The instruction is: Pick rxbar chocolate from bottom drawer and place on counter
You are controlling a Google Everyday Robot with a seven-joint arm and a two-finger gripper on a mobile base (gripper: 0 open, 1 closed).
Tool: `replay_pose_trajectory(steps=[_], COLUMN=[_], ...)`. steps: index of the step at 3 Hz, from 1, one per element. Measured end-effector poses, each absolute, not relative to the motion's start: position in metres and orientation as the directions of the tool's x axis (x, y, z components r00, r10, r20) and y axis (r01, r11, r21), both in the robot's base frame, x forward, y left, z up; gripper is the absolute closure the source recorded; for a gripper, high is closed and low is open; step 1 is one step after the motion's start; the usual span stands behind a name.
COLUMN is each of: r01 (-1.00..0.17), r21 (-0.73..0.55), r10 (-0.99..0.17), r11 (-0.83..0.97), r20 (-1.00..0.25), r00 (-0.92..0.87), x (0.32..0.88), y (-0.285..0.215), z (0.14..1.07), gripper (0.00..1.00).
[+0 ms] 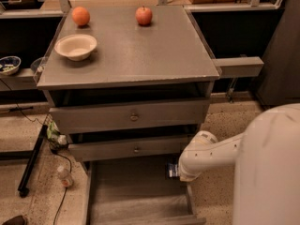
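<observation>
The bottom drawer (136,191) is pulled open, with a bare grey wood-grain floor. A small dark rxbar chocolate (171,169) with bluish print shows at the drawer's back right, just under the middle drawer. My gripper (177,170) is at the end of the white arm (206,153), right against the bar and mostly hidden by the wrist. I cannot tell whether it holds the bar. The grey counter (140,55) tops the cabinet above.
On the counter stand a white bowl (75,46), an orange (80,16) and a red apple (144,15). A narrow side shelf (236,67) sticks out to the right. A small bottle (64,176) and cables lie on the floor at left.
</observation>
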State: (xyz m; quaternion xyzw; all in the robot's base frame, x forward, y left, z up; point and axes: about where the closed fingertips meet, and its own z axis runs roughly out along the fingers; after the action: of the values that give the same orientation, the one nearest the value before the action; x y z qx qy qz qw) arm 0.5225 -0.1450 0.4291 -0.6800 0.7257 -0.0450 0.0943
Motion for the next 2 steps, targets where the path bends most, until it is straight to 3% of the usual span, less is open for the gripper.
replay_pose_trajectory(steps=[2], r01=[-0.948], r21=[-0.315], r10=[-0.998], r11=[0.052], r20=[-0.056], r00=[-0.036], x=[0.514], y=[-0.147], z=[0.513], gripper=[1.0])
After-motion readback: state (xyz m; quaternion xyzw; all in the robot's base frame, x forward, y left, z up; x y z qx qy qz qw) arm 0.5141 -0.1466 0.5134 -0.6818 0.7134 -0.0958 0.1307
